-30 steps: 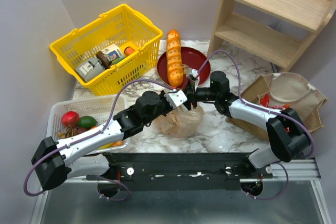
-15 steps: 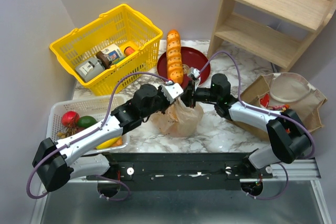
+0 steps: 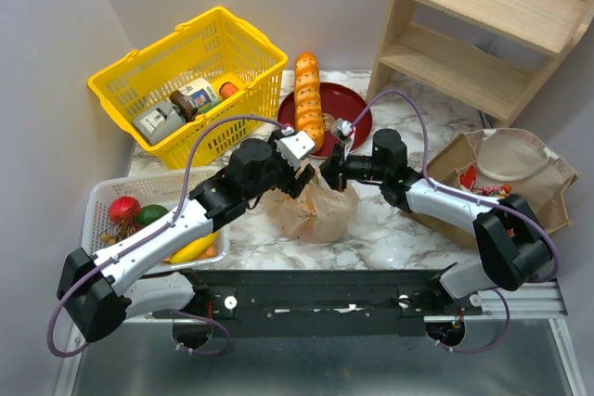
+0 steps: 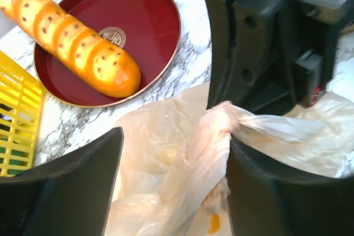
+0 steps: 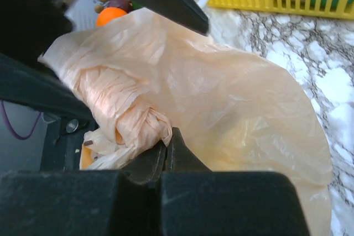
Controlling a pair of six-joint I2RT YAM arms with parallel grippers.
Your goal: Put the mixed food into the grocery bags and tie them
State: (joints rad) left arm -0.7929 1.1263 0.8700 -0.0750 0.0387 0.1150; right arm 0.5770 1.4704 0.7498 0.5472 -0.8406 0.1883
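The tan plastic bag (image 3: 316, 212) sits mid-table with its top twisted into a knotted strand (image 5: 133, 115). My right gripper (image 3: 332, 173) is shut on that strand, its tips (image 5: 170, 136) pinched at the knot. My left gripper (image 3: 304, 176) is open, and its fingers straddle the bag's twisted neck (image 4: 215, 136) without pressing it. The brown paper bag (image 3: 548, 197) stands at the right with a red packet (image 3: 469, 176) inside. A red fruit (image 3: 123, 209), a green fruit (image 3: 153, 215) and a banana (image 3: 195, 249) lie in the white tray (image 3: 97, 229).
A yellow basket (image 3: 190, 81) holding boxes and jars stands at the back left. The long orange loaf (image 3: 309, 104) rests on a dark red plate (image 3: 353, 108) just behind the grippers. A wooden shelf (image 3: 483, 25) rises at the back right.
My left gripper has opened and let go of the bag's top. My right gripper has shut on the twisted strand.
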